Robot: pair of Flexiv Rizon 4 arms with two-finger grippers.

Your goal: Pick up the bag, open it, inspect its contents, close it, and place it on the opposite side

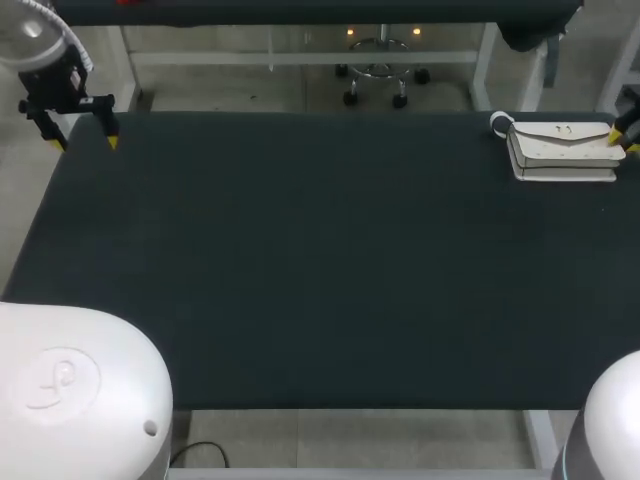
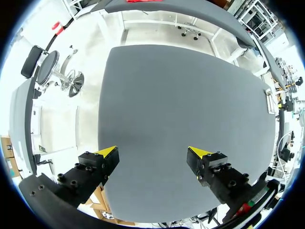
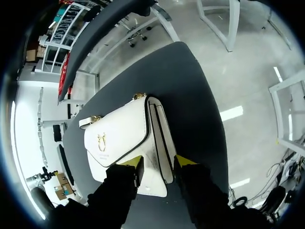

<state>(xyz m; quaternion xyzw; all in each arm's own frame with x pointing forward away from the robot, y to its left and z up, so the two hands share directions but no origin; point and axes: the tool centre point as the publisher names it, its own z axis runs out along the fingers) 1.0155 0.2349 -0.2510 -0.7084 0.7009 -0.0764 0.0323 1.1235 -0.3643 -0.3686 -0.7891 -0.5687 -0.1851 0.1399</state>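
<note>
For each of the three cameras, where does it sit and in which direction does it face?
Head view: above and behind the robot, looking down on the table; shows the left gripper far left, the right gripper at the bag far right.
Left wrist view: on the left wrist, looking along its open fingers across the table.
Right wrist view: on the right wrist, looking down at the bag; the right gripper is at its end.
Shared: head and right wrist views both show the bag.
</note>
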